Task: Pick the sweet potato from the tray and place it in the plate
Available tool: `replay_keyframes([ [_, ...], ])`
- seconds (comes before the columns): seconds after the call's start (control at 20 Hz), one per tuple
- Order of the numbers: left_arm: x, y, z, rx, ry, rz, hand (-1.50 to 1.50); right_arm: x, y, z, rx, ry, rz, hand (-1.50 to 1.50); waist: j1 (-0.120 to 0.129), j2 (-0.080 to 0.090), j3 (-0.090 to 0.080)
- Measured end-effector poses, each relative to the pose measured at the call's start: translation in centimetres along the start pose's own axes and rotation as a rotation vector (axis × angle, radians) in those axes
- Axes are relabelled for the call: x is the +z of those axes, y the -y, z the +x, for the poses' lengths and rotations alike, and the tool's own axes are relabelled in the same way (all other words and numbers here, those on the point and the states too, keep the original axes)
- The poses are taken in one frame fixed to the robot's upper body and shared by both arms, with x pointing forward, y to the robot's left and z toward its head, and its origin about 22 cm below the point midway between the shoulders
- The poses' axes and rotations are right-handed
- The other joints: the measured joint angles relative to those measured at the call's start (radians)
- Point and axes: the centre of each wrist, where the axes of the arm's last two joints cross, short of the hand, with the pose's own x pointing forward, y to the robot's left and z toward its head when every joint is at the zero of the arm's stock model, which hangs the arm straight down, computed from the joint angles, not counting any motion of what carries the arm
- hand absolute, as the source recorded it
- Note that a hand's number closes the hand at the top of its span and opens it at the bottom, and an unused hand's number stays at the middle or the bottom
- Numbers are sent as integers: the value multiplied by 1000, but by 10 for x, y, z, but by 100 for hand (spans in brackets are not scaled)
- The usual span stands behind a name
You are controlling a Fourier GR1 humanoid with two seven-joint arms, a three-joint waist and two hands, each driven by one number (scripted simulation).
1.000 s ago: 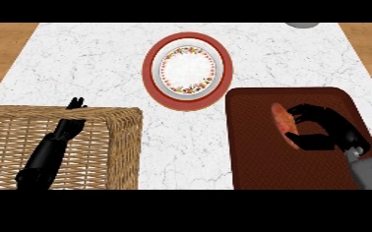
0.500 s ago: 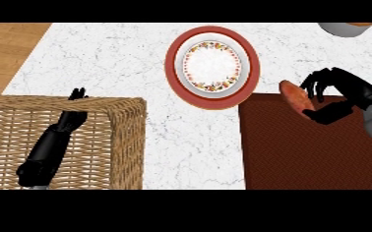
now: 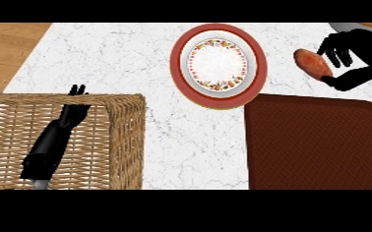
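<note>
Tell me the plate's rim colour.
Red-brown outer rim on the plate, with a floral band around a white centre; head view.

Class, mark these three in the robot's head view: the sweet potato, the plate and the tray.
sweet potato (image 3: 312,63): head view, middle of its orange body, beside the right hand's fingers.
plate (image 3: 218,63): head view, bare white centre inside the patterned ring.
tray (image 3: 309,142): head view, bare dark red floor.
</note>
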Motion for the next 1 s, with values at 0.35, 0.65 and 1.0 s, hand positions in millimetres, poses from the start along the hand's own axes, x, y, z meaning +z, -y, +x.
replay_keyframes([
  [0.35, 3, -3, -9, -12, -34, 19, 0, -18, 30, 4, 2, 193, -251, 150, -30, -9, 4],
  [0.65, 9, -6, -15, -17, -73, 48, 0, -34, 54, 15, -99, 465, -326, 150, -60, -24, 5],
  [1.0, 16, -10, -22, -16, -108, 69, 0, -62, 67, 46, -181, 686, -250, 150, -91, -40, 7],
])
